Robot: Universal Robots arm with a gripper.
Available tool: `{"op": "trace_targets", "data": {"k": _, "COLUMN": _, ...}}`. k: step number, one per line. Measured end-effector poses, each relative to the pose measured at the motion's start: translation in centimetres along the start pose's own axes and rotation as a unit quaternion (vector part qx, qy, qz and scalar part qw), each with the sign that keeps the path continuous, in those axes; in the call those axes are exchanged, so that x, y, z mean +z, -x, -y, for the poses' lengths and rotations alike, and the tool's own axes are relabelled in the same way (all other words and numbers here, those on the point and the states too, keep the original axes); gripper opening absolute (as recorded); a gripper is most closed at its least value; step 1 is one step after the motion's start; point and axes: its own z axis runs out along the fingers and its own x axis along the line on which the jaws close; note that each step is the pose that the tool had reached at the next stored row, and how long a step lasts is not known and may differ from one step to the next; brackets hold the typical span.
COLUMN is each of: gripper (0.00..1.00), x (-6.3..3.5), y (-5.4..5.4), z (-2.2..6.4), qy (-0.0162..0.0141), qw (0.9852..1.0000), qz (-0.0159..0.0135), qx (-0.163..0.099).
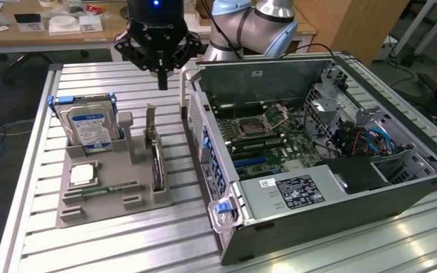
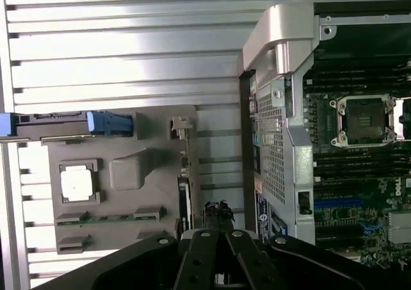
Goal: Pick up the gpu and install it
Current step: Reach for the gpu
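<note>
Fingers (image 1: 162, 74) on the gripper (image 1: 162, 86) are pressed flat together with nothing between them. They point straight down, hanging high over the slatted table (image 1: 104, 79). From the wrist view, the tips sit roughly over the strip between the tray (image 1: 139, 202) and the case (image 1: 340, 210).

The gripper body says ROBOTIQ in white, and a blue light glows above that.

The gpu (image 1: 157, 165) is untouched in the tray. It stands on its long edge in a slot on the side nearest the case, with its silver bracket sticking up at the far end.

Same tray holds a hard drive (image 1: 89, 128), upright with blue rails and a blue-white label, but the print's too small to read. A cpu (image 1: 82, 173) lies flat, and a memory stick (image 1: 100, 190) lies just in front of it.

The case lies on its side, open, with the motherboard (image 1: 279, 151) facing up and the socket (image 1: 252, 126) bare. The power supply (image 1: 298, 190) has a black label with white text, and I can't make it out.
</note>
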Motion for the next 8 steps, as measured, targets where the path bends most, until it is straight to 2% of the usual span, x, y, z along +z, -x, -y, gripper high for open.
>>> {"op": "trace_targets", "data": {"k": 8, "gripper": 0.11, "x": -0.06, "y": -2.0, "z": 0.24, "qy": 0.0, "qw": 1.0, "qz": 0.0, "qx": 0.0}}
